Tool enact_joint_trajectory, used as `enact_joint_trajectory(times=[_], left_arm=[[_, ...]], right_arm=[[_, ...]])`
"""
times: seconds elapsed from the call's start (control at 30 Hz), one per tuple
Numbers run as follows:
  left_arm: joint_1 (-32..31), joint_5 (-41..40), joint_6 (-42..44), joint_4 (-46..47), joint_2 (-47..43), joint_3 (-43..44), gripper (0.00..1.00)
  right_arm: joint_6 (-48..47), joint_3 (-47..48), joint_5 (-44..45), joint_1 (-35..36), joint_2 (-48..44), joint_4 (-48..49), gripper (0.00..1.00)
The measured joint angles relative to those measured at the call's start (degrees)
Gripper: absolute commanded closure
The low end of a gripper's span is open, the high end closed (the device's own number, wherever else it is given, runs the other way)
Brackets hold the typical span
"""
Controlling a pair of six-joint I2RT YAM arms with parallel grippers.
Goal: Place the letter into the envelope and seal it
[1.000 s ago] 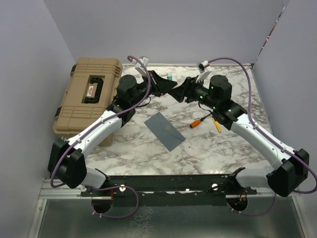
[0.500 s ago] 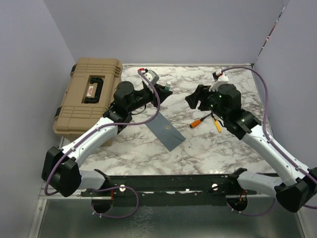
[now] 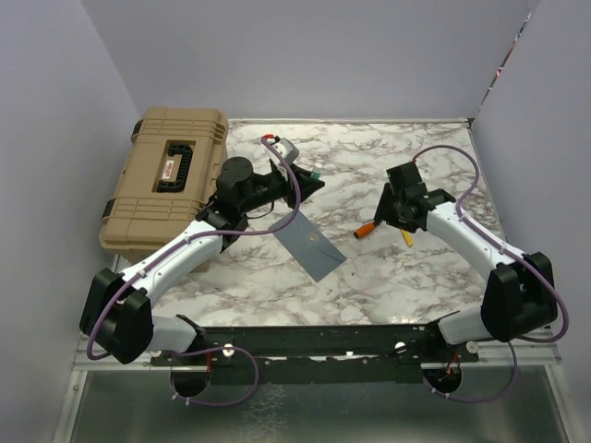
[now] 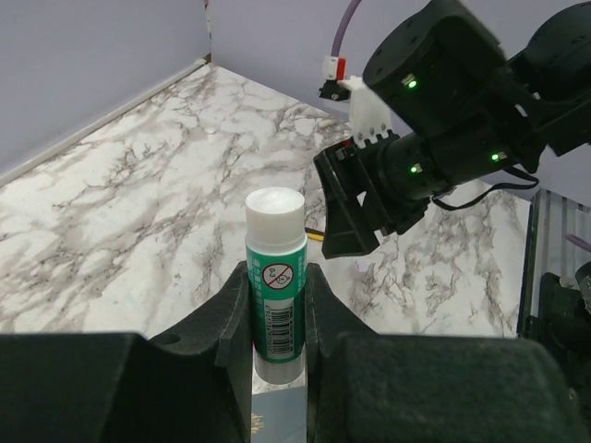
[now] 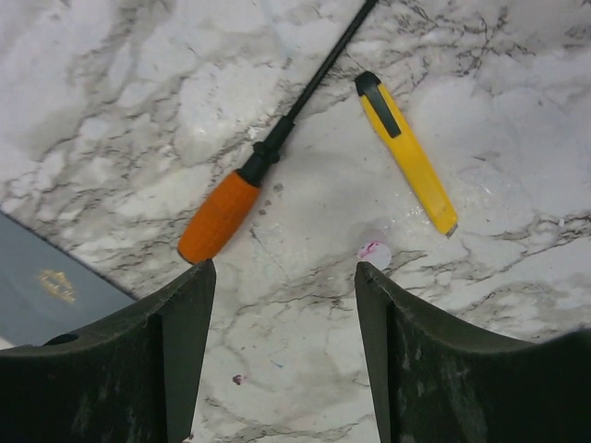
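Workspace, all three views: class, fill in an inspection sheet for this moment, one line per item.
Surface: white marble table with grey veins.
Job's things: envelope lies flat near the middle; letter not seen in any view.
Clutter: tan case at the left; orange-handled screwdriver and yellow knife under the right arm.
Grippers: left fingers shut on a green glue stick; right fingers open, nothing between them.
Cables: purple cables loop beside both arms.
Surroundings: plain lilac walls on three sides.
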Motion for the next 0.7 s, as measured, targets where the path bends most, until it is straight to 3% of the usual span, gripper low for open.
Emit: enact_joint_trajectory(times=[0.33, 0.7], left_arm=[[0.0, 0.9, -2.8, 2.0, 0.6, -0.6, 1.00], [0.0, 1.0, -3.9, 3.3, 1.0, -0.9, 1.00]], right_arm=[[0.8, -1.6, 1.0, -3.0, 10.2, -1.7, 0.38], [0.5, -3.4, -0.5, -5.2, 12.6, -1.4, 0.55]])
